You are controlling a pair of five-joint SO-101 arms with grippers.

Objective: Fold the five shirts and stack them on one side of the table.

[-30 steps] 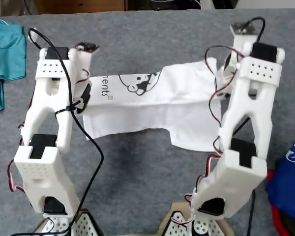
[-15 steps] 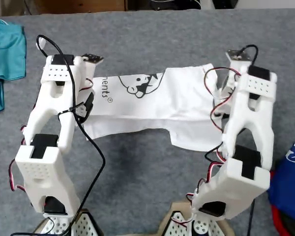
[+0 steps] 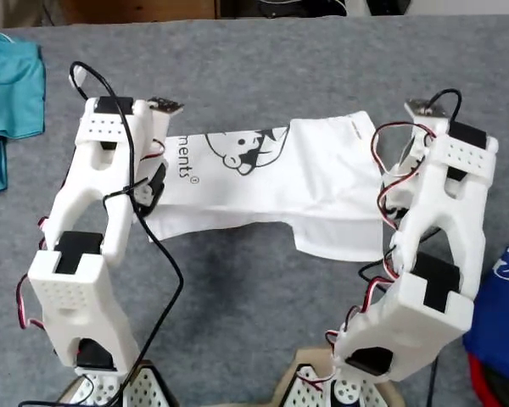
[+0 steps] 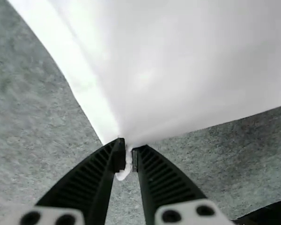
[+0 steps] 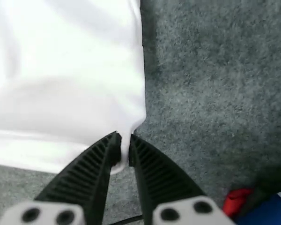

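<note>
On the table (image 3: pixel 263 68): a white shirt (image 3: pixel 271 182) is spread across the middle of the grey surface, between the two arms.
White shirt, from above: only the middle of the outline is seen as a band running from one arm to the other. A black cartoon print and some lettering face up near the left end, and a wider flap lies toward the arms' bases on the right half. Both ends are covered by the arms' wrists.
Left gripper (image 4: pixel 125 157): in its own wrist view the black ribbed jaws are seen pressed nearly together on the shirt's edge. A small tuft of white cloth is squeezed between the tips, and grey table is seen on either side of the fabric.
Right gripper (image 5: pixel 123 145): in its wrist view the jaws are closed to a thin slit on a gathered corner of the shirt's hem, and the shirt's side edge is seen running away from the pinch.
Left arm (image 3: pixel 102 212): it is bent over the printed end of the shirt.
Right arm (image 3: pixel 433 254): it is bent over the plain end.
Teal shirt (image 3: pixel 13 76): it lies crumpled at the far left edge, well apart from the white one.
Blue shirt (image 3: pixel 500 314): it lies at the right edge near the right arm's base, with red cloth (image 3: pixel 483 381) below it. A corner of both colours is also caught in the right wrist view.
</note>
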